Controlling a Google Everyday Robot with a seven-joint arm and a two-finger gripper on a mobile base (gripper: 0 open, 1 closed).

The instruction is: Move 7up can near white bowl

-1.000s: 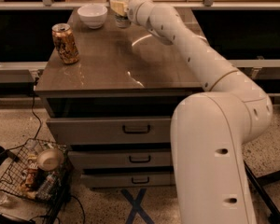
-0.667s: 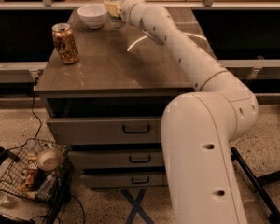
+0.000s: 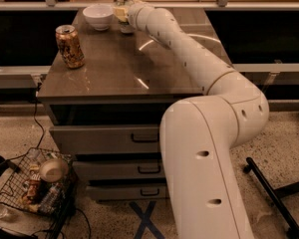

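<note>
So the arm has swung left over the last second. The pincer (image 3: 120, 11) has only shifted a little, and it's still parked right up by the white bowl (image 3: 98, 16) in the far left corner. The 7up can (image 3: 124, 25) came along with it. It's upright, just beside the bowl on the bowl's right, with a thin strip of benchtop between them. It also looks lower than it did a moment ago, like its base is on the bench or nearly there, but I can't swear to that from this angle.

The pincer is wrapped around the upper part of the can. I honestly can't tell whether it's clamped on it or has already let go.

The brown-and-gold can (image 3: 70, 46) hasn't budged; it sits well apart at the front left. The bowl hasn't shifted either.

My read is that the "near" part is basically done. What's left is a clean release and backing the arm out without clipping the can into the bowl or tipping it.
</note>
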